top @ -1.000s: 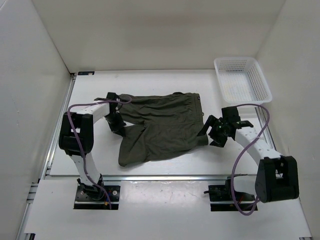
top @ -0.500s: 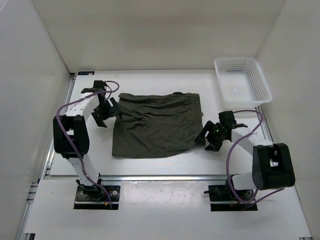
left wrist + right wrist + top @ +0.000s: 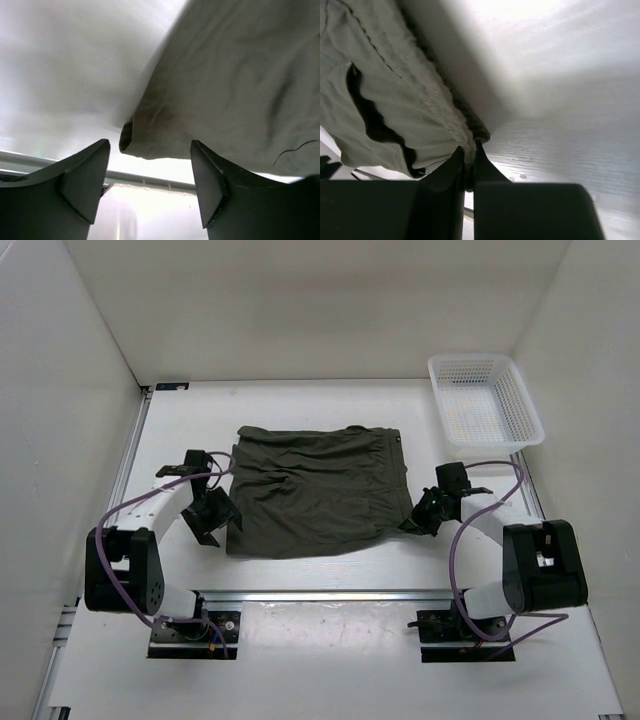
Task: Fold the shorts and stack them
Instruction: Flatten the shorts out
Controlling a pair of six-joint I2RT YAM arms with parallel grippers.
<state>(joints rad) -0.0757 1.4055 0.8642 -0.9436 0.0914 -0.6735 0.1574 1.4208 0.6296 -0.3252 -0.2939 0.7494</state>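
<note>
shorts (image 3: 315, 490) flat, mid-surface (image 3: 300, 405) | my left claw (image 3: 150, 147) spread apart at their near-left corner (hem sits in the gap) | my right claw (image 3: 469, 160) clamped on the shorts' right edge

Dark olive shorts (image 3: 320, 490) — plain; white mesh basket (image 3: 485, 405), white table (image 3: 300, 405)

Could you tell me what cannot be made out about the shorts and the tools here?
- Top external view: the top layer of the shorts hides any fabric folded beneath.
- Right wrist view: the right tool is shut on the shorts' edge; its fingers hide how much is pinched.
- Left wrist view: blurred, and the frame edges cut off most of the shorts beyond the open left tool.
</note>
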